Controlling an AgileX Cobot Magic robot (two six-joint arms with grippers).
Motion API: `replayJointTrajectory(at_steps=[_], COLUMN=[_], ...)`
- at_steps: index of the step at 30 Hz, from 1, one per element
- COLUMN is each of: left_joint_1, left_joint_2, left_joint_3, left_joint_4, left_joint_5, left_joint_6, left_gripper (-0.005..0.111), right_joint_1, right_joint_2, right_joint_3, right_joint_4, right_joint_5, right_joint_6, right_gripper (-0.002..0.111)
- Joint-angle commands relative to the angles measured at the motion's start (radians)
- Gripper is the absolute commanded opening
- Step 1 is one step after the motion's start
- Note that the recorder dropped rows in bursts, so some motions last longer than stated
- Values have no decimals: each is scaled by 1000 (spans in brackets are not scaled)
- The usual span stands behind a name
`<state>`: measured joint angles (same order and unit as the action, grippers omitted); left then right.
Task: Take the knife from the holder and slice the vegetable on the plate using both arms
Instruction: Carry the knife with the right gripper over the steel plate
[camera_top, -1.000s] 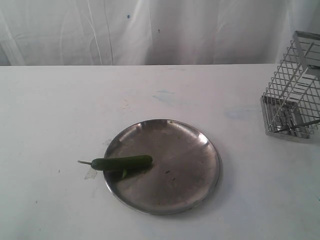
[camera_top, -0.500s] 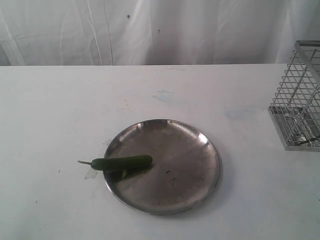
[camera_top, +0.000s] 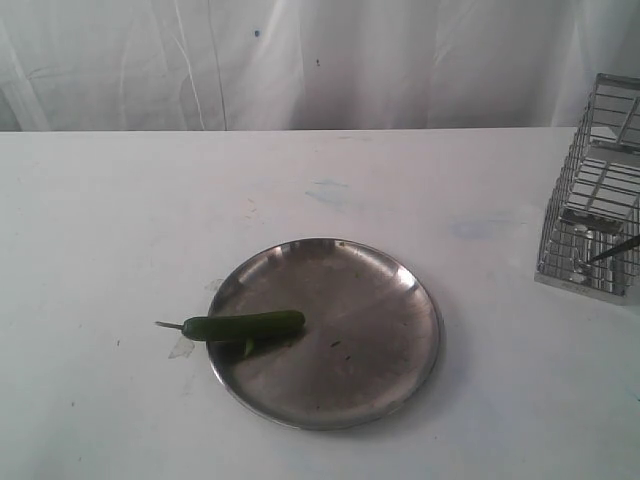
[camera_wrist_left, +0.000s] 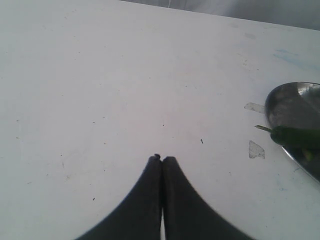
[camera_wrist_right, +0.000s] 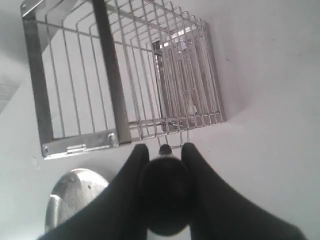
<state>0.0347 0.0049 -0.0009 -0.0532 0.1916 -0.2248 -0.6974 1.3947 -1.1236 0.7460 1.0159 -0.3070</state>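
Observation:
The dark-green vegetable (camera_top: 245, 326) lies across the left rim of the round metal plate (camera_top: 390, 300), stem pointing off the plate. The wire holder (camera_top: 600, 190) leans at the right edge of the exterior view, and the knife's thin dark handle (camera_top: 615, 250) pokes through its lower grid. Neither arm shows in that view. In the right wrist view my right gripper (camera_wrist_right: 162, 147) is shut on the knife's black handle (camera_wrist_right: 165, 192), right beside the holder (camera_wrist_right: 125, 75). My left gripper (camera_wrist_left: 162, 159) is shut and empty over bare table, with the vegetable (camera_wrist_left: 295, 136) and plate (camera_wrist_left: 295, 100) off to one side.
A white curtain (camera_top: 300, 60) hangs behind the white table's back edge. Small scraps of tape (camera_wrist_left: 256, 149) are stuck to the table near the plate's left rim. The plate's edge (camera_wrist_right: 72, 192) also shows in the right wrist view.
The holder has shifted at the right edge and tipped from lying tilted to standing more upright. Plate and vegetable have not moved.

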Motion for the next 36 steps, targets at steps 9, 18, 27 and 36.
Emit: replayJointTrajectory(at_steps=[9, 18, 27, 36], left_joint_1=[-8, -8, -8, -8], left_joint_2=[-5, -5, -5, -5], left_joint_3=[1, 1, 1, 1], left_joint_4=[2, 2, 2, 2], left_joint_5=[-5, -5, -5, -5], left_joint_6=[-2, -2, -2, -2], left_gripper=[0, 0, 0, 0], right_joint_1=[215, 401, 401, 401], right_joint_2=[-390, -537, -132, 96], right_joint_3=[42, 252, 552, 626], right_joint_4=[-106, 339, 951, 998], right_joint_5=[56, 3, 205, 205], right_joint_6=[45, -288, -1054, -1365], right_gripper=[0, 0, 0, 0])
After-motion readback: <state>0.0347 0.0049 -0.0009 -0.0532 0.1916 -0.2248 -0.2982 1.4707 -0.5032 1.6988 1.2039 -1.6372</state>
